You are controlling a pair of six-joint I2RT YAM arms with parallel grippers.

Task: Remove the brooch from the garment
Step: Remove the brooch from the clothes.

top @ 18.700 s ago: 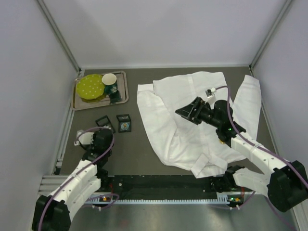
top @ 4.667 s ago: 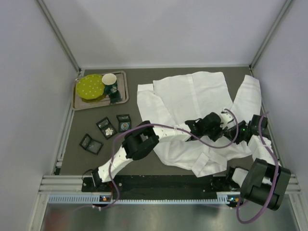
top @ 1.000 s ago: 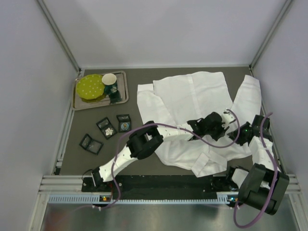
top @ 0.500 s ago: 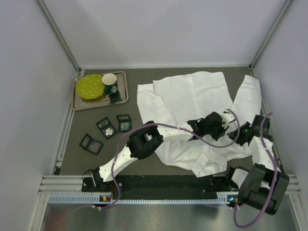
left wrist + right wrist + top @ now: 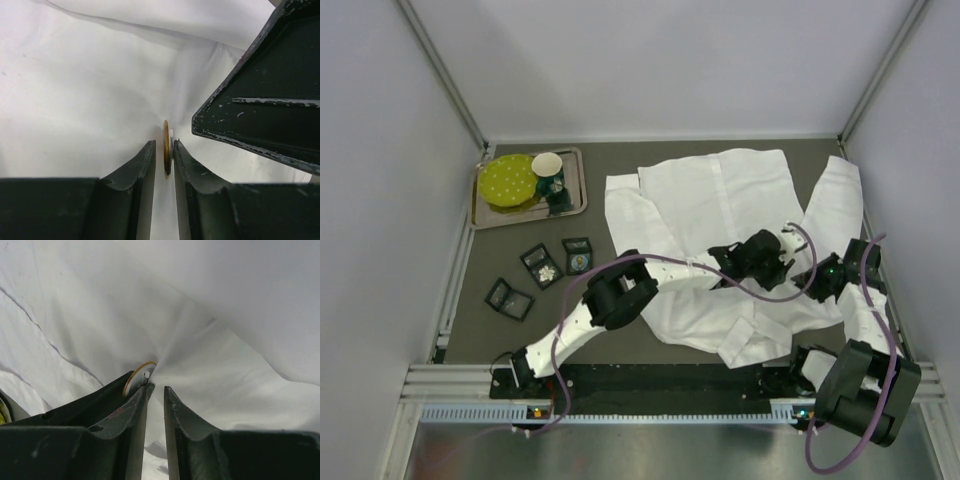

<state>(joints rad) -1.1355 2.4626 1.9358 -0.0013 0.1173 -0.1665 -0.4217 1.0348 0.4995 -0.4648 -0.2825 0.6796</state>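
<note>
Straddling the brooch [image 5: 166, 131] edge-on, the left gripper [image 5: 164, 145] stands narrow, its fingers [image 5: 145, 170] either side of the gold disc with a sliver of white down one flank, so whether it truly pinches cannot be told. Seen from overhead, that gripper has kept still over the last second, while the shirt [image 5: 710, 195] lies as it did. The pull to part metal from cloth looks only just begun, since the fabric is drawn up in a peak to the brooch's back and nothing has come free. The right gripper is narrow too, white cloth showing in its slot and its tips just beside the small white post [image 5: 146, 375] behind the disc; whether it grips anything cannot be told. The brooch stands on edge, its visible length in line with the left fingers, its back and post turned toward the right gripper and its face turned away. It sits in the shirt's right half, between the two grippers and hidden beneath them from above.
</note>
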